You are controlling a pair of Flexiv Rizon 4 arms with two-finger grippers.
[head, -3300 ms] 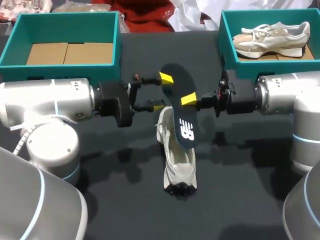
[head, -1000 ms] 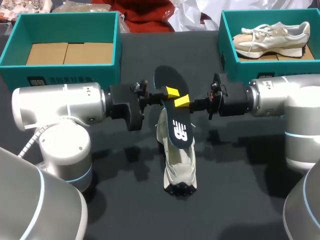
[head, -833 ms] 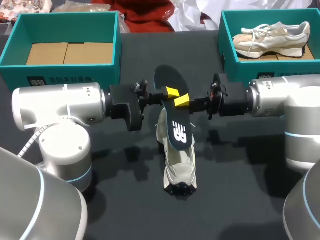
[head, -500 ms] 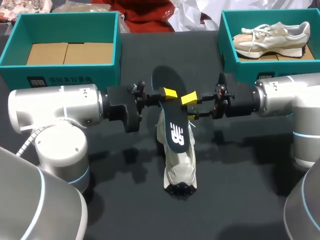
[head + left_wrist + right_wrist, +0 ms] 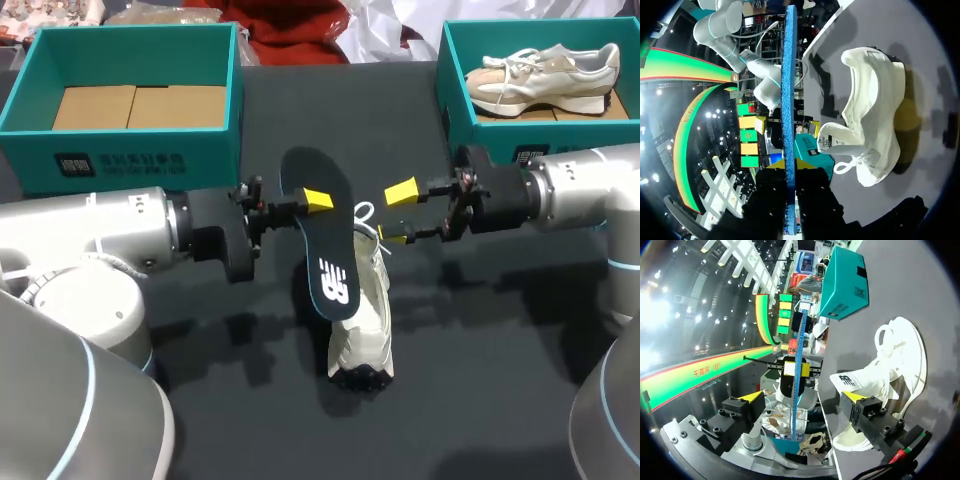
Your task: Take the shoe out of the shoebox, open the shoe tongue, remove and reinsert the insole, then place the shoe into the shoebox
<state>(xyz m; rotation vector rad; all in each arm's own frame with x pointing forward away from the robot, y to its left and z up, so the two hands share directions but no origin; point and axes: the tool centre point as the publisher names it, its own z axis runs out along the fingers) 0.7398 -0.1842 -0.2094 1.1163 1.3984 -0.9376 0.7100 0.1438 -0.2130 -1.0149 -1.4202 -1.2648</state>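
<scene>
A dark insole [image 5: 320,245] with a white logo hangs tilted over the table, my left gripper [image 5: 308,204] shut on its upper half. In the left wrist view the insole [image 5: 789,90] shows edge-on and blue between that gripper's [image 5: 790,165] fingers. The white shoe [image 5: 364,315] lies on the black table under and to the right of the insole, heel toward me. My right gripper [image 5: 399,215] stands open just right of the insole, holding nothing. The right wrist view shows its open gripper [image 5: 804,397], with the insole [image 5: 799,365] ahead of it and the shoe [image 5: 900,370] beside it.
A teal shoebox [image 5: 236,90] with cardboard in its bottom stands at the back left. Another teal shoebox [image 5: 443,70] at the back right holds a second pale shoe [image 5: 545,72]. Both arms are held well above the middle of the table.
My right gripper has opened, let go of the insole and drawn back slightly to the right. The left gripper has carried the insole a little to the left and lower.
</scene>
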